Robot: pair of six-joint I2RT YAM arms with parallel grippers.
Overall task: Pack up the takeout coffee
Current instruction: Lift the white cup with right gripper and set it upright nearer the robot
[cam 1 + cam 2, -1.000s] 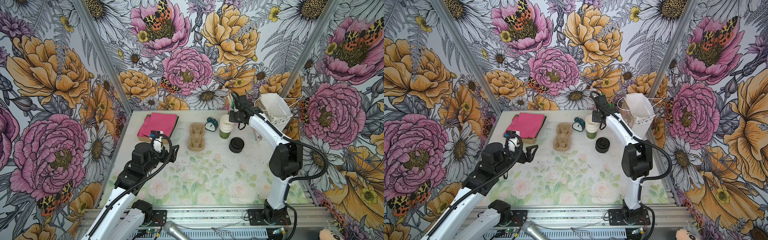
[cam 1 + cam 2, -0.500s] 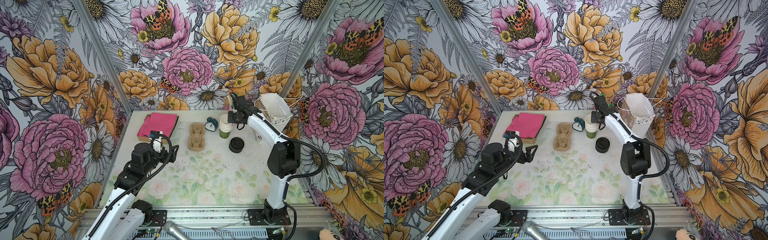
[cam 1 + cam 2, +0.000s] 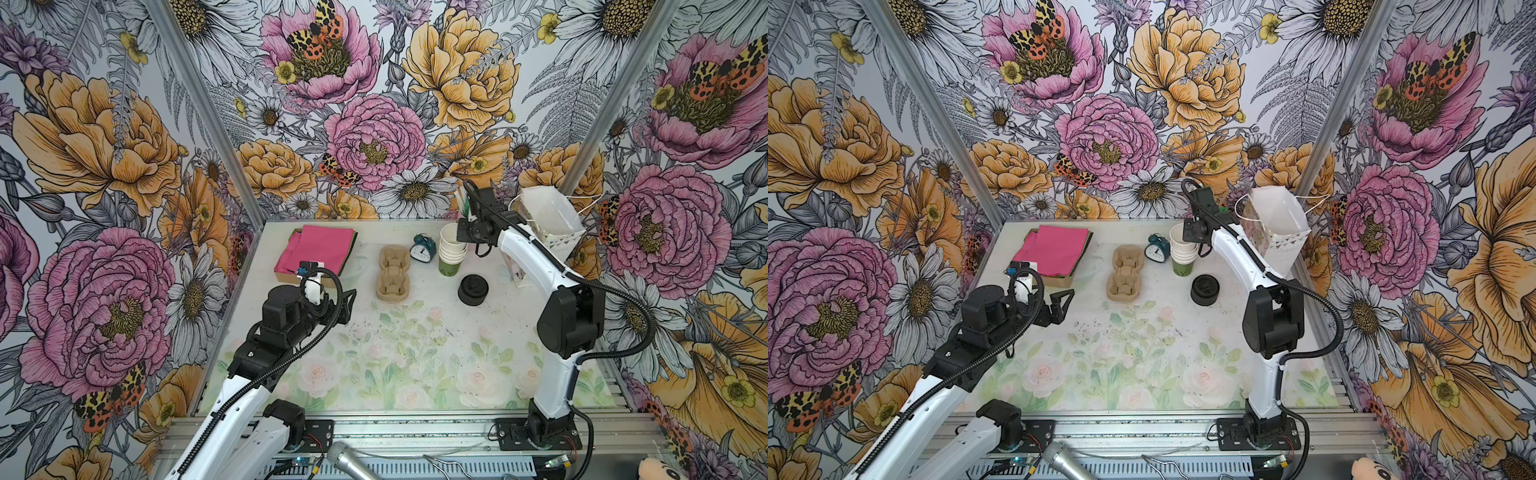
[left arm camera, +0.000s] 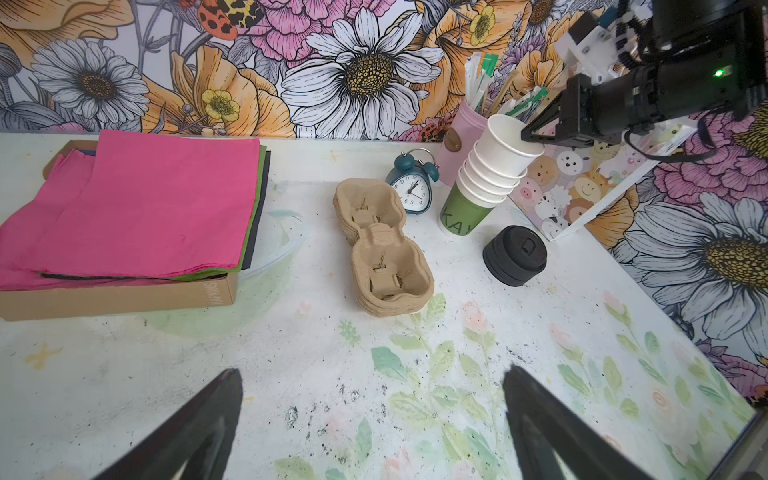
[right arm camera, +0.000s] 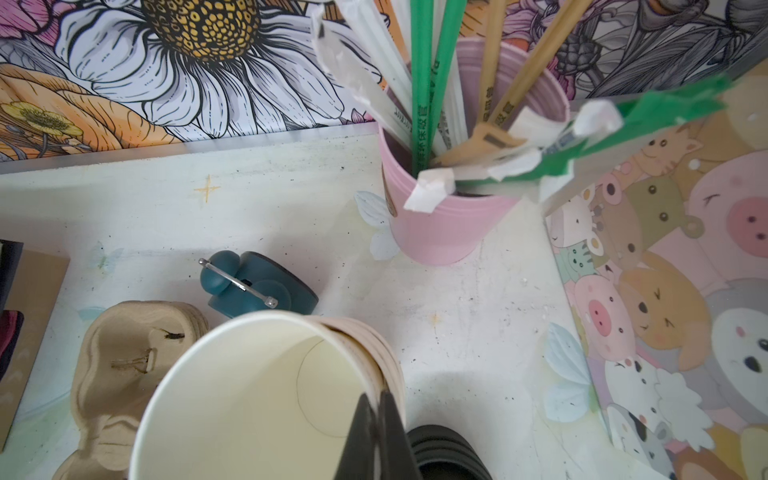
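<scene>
Two black fingers of the right gripper (image 5: 376,415) now pinch the rim of the top white paper cup (image 5: 249,395), one inside the wall and one outside. A second ago the jaws were not fully closed, so this grip is the fresh change. That cup is not yet free. It sits nested on the stack of white paper cups with a green bottom cup (image 3: 451,257), which stands at the back of the table, just beside the small teal alarm clock (image 3: 423,248). In the left wrist view the upper cups lean toward the arm.

No finished takeout coffee exists yet. Its cup is the one being pinched, and no lid is on it. The squat pile of round black plastic lids (image 3: 473,289) stands near the stack, on the table. The white paper gift bag (image 3: 548,220) stands upright behind the right arm. The brown moulded-pulp cup carrier (image 3: 392,272) lies empty beside the clock.

With the rim held, separating one cup looks like the step in hand. The risk, I judge, is that neighbouring cups lift along with it or the stack tips over.

The left gripper (image 4: 372,374) hangs over the bare table with its jaws spread wide, holding nothing.
</scene>
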